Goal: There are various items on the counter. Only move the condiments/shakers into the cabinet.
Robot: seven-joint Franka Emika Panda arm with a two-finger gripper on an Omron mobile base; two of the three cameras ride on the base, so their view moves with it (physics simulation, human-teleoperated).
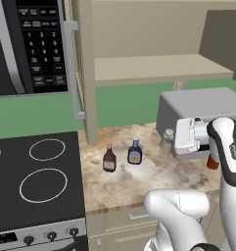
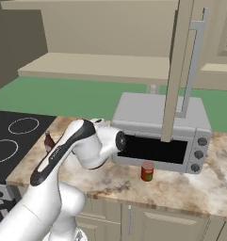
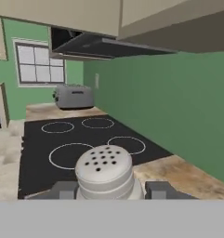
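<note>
- Shaker [image 3: 104,173]: short, grey-white, perforated dome top; likely light, rigid and smooth, so take hold low on its straight sides. It stands on the counter [image 1: 153,171] by the microwave [image 1: 198,105].
- Gripper [image 3: 111,190]: one fingertip [image 3: 161,189] either side of the shaker — whether they press it cannot be told.
- Count: one shaker, two bottles — brown-red bottle [image 1: 109,159] and blue-capped bottle [image 1: 134,152] — one red can [image 2: 147,171].
- Cabinet [image 1: 158,66]: one shelf.

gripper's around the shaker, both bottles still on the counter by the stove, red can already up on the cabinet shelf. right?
Not quite. The red can stands on the counter in front of the microwave, as the right base view shows; it is not on the cabinet shelf. The rest holds: the gripper brackets the shaker, and both bottles stand on the counter by the stove.
</note>
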